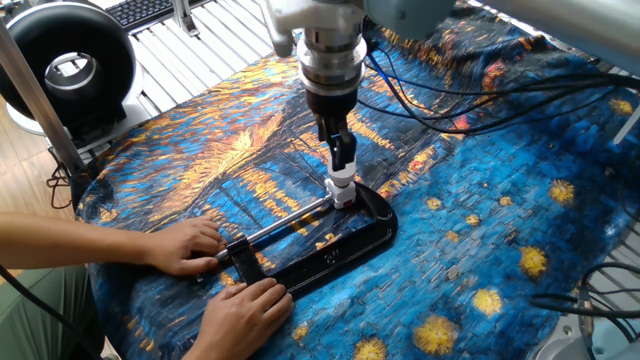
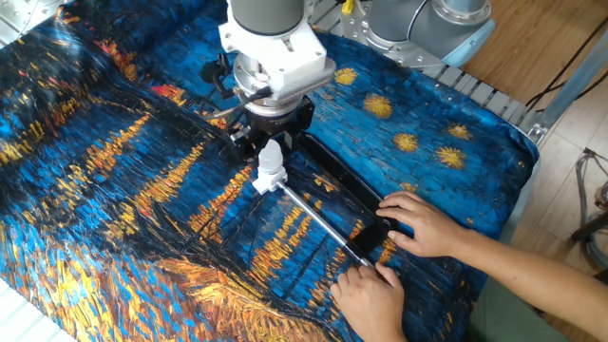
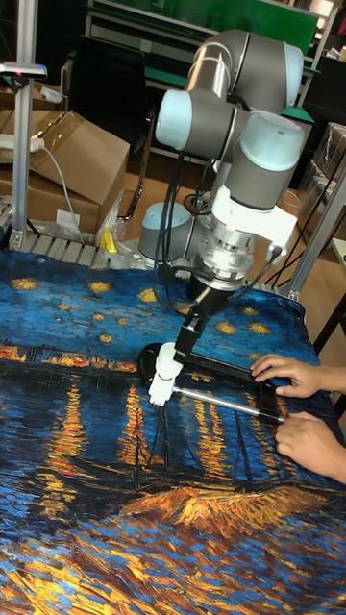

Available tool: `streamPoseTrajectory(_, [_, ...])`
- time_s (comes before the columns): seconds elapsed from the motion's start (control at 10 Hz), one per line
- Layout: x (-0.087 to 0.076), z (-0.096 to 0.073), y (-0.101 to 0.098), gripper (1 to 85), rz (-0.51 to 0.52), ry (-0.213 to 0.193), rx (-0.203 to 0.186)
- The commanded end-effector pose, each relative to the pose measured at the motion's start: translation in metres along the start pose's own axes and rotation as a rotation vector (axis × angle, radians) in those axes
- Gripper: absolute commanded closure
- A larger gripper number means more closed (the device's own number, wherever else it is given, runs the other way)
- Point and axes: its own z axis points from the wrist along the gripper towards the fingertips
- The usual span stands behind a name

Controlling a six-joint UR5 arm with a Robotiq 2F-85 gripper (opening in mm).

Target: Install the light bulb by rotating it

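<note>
One fixed view: the black two-finger gripper [image 1: 343, 158] jaws are clamped on the small frosted white light bulb [image 1: 343, 182], mid-bench in the black C-clamp [image 1: 345, 247]. It should twist square, pressing gently.

Other fixed view: the bulb sits directly beneath the wrist.

Tall view: a person's hands [image 3: 286, 375] steady the clamp.

A table draped in a starry blue-and-orange cloth [image 1: 520, 220] carries what looks like a black clamp [image 1: 340, 255].

I see the bulb [image 2: 270, 155] on the socket [image 2: 270, 178] at the clamp's [image 1: 340, 250] far end, gripper [image 1: 343, 160] above, two hands [image 1: 190, 245] at its near end.
</note>
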Motion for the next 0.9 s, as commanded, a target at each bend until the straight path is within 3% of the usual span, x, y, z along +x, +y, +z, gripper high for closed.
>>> streamPoseTrajectory(0.0, [0.0042,0.0054,0.0018,22.3,-0.131,-0.006,0.02])
streamPoseTrajectory(0.4, [0.0047,0.0117,0.0003,22.3,-0.178,-0.038,0.042])
streamPoseTrajectory(0.8, [0.0012,0.0153,0.0031,24.0,-0.2,-0.074,0.037])
